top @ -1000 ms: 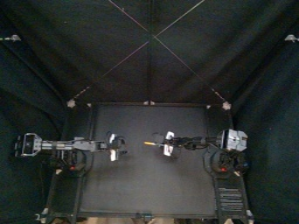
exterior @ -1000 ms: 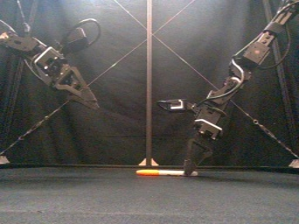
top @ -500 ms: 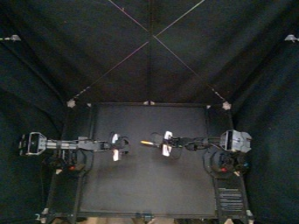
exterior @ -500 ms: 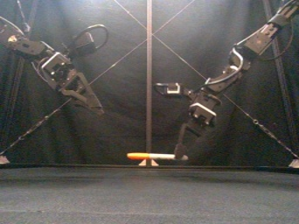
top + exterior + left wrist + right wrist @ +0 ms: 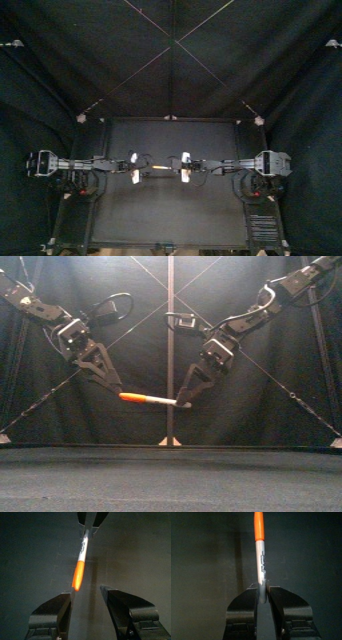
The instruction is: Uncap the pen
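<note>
Risk: the left gripper [image 5: 114, 384] has its jaws spread, and the orange cap [image 5: 78, 574] lies just at their mouth, ungripped. If they close off-centre, the pen [image 5: 151, 401] could twist in the right gripper [image 5: 261, 588], whose jaws pinch only the barrel's far end (short hold, long lever). A slip would drop it to the bench [image 5: 171, 471].

Pen: slim pale barrel with dark print and an orange cap. It is held near level in mid-air, centre of the front view, well above the bench.
</note>
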`<act>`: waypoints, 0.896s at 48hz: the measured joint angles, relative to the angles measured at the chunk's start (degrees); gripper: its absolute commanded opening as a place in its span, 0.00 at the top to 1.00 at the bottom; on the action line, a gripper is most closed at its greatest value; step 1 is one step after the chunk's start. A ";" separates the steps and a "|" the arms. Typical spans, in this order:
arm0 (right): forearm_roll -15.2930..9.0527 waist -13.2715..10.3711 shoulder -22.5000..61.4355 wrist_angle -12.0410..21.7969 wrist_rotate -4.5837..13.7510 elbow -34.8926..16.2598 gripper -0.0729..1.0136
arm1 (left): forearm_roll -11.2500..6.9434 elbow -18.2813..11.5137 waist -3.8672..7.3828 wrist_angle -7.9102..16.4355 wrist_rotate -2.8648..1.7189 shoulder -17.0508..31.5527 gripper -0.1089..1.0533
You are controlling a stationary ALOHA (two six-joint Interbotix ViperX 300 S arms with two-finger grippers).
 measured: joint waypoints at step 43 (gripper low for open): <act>-0.53 1.05 0.00 0.09 -0.35 -0.62 0.46 | 0.18 -3.25 0.35 1.41 0.26 4.66 0.59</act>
